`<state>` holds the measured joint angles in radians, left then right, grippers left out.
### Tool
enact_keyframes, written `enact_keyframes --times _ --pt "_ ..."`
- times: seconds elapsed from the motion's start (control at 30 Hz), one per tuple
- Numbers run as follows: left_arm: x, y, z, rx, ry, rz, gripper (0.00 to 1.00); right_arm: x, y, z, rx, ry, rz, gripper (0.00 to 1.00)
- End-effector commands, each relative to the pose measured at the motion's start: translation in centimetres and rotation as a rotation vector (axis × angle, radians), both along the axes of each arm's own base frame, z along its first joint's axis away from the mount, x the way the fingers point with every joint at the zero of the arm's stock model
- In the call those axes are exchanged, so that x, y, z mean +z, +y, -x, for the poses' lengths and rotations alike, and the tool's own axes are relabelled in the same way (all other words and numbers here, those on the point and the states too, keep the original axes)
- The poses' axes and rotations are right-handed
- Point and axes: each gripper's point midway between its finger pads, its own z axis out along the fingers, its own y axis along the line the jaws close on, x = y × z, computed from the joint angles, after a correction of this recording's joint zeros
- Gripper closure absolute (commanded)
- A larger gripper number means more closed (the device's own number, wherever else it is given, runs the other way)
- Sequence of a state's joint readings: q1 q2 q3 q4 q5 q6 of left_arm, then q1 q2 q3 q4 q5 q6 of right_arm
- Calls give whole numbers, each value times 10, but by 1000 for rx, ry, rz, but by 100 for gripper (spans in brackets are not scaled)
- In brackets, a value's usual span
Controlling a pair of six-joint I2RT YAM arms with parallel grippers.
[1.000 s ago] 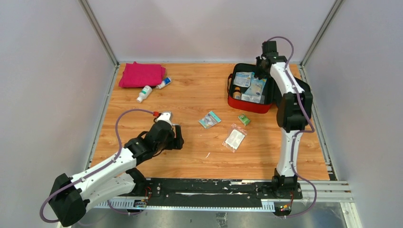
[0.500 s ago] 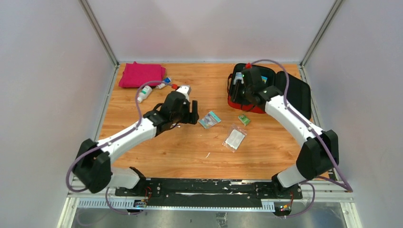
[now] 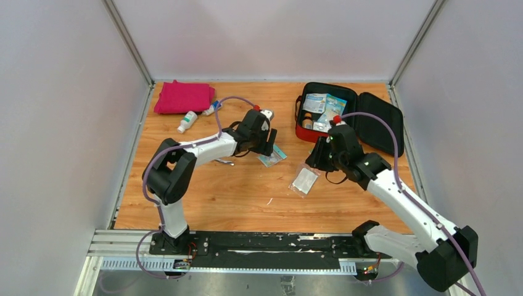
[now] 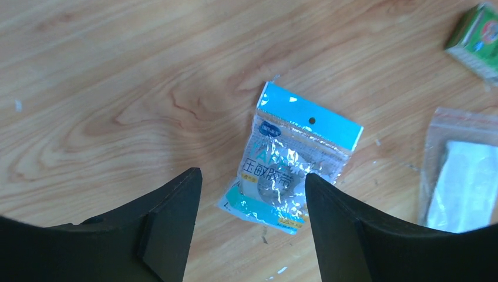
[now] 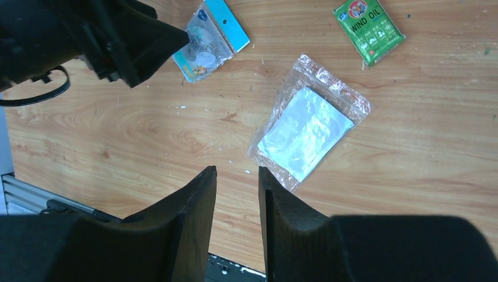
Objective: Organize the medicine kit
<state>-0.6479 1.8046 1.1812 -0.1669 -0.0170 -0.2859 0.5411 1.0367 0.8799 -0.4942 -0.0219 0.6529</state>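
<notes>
The red medicine kit lies open at the back right, with packets in its tray and its black-lined lid flat to the right. My left gripper is open and hovers over a blue tape packet, which lies between the two fingers. My right gripper hangs above the table with a narrow gap between its jaws and nothing in it. A clear plastic bag lies just ahead of it. A green sachet lies further off.
A folded pink cloth sits at the back left with two small white bottles beside it. In the left wrist view, the green sachet and the clear bag lie right of the packet. Grey walls enclose the table.
My left arm swung from the near left to above the blue packet. My right arm left the kit and rose over the table near the clear bag, its jaws parting slightly.
</notes>
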Motion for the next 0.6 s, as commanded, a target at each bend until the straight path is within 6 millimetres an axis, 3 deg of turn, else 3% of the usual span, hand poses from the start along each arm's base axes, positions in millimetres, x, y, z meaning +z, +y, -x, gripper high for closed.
enact_keyframes --times 0.0,0.27,0.57 --pt "-15 -8 3 -96 29 -14 30 -12 -12 18 -8 31 32 62" --pt "-33 -5 14 -122 73 -25 30 -18 -17 28 -14 40 26 61" --pt "-54 -7 37 -171 137 19 45 -19 -20 33 -19 43 27 62"
